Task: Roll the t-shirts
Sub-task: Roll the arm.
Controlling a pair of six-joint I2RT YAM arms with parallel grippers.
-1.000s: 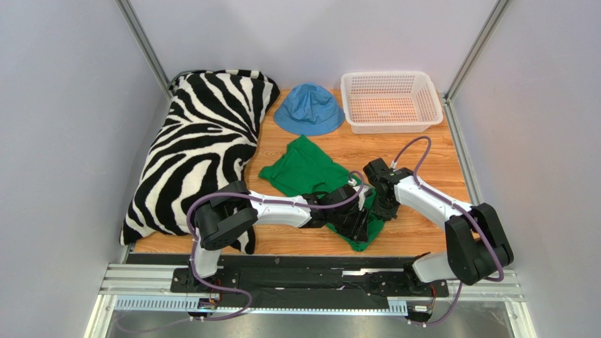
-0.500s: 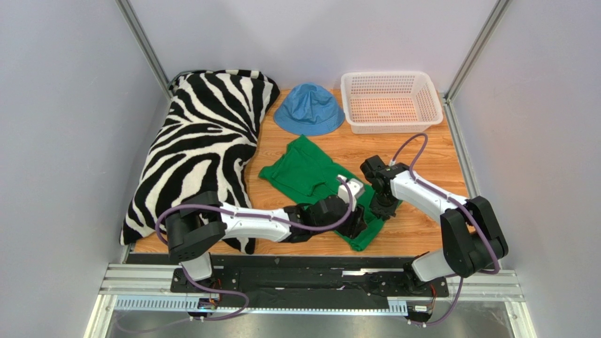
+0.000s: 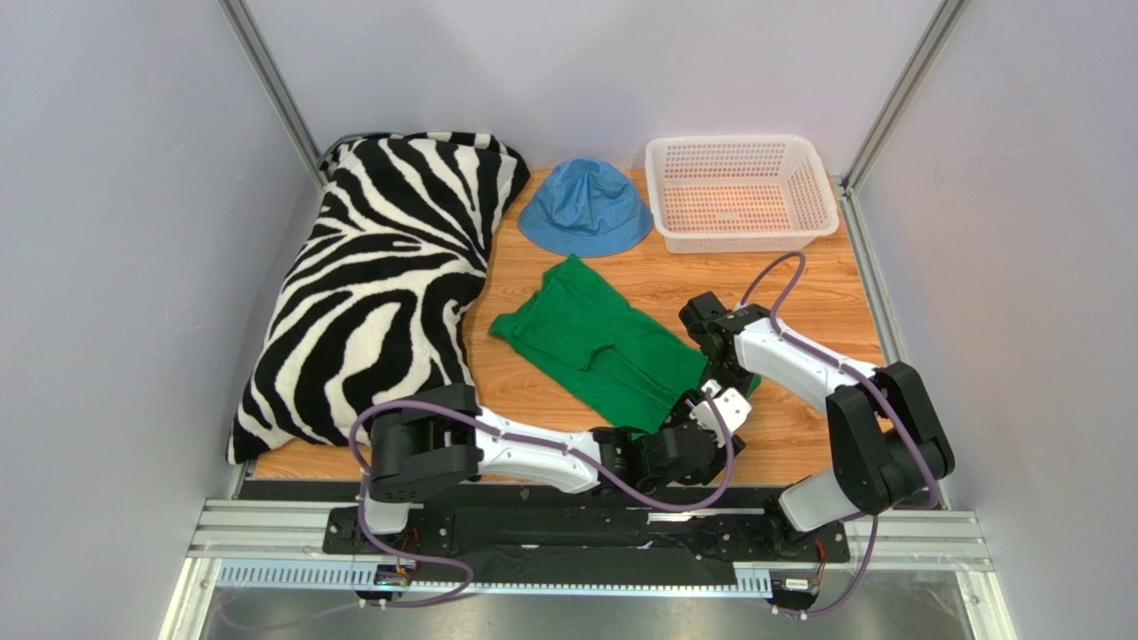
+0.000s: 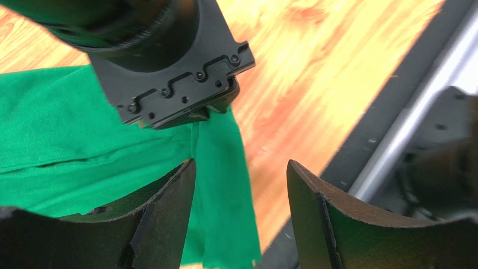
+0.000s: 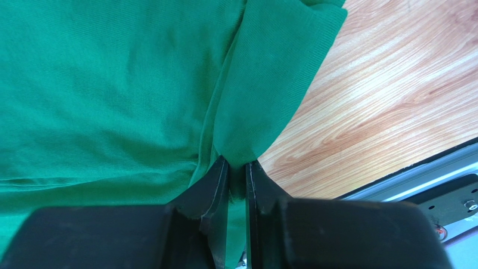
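Observation:
The bright green t-shirt (image 3: 595, 340) lies spread diagonally on the wooden table, mid-table. My right gripper (image 3: 728, 383) is at its near right corner, shut on a fold of the green fabric (image 5: 269, 73); the pinch shows between the jaws in the right wrist view (image 5: 237, 168). My left gripper (image 3: 704, 416) is low by the table's near edge, just in front of that corner. It is open and holds nothing (image 4: 241, 185). The shirt's edge (image 4: 219, 168) hangs between its fingers, below the right gripper's black body (image 4: 174, 73).
A black-and-white zebra pillow (image 3: 381, 280) fills the left side. A blue bucket hat (image 3: 584, 207) lies at the back centre, and a white plastic basket (image 3: 741, 191) at the back right. The metal rail (image 3: 588, 514) runs along the near edge.
My left gripper has come off the shirt and moved up and a little to the right. The shirt's near end is still partly covered by the grippers. The right gripper has barely moved.

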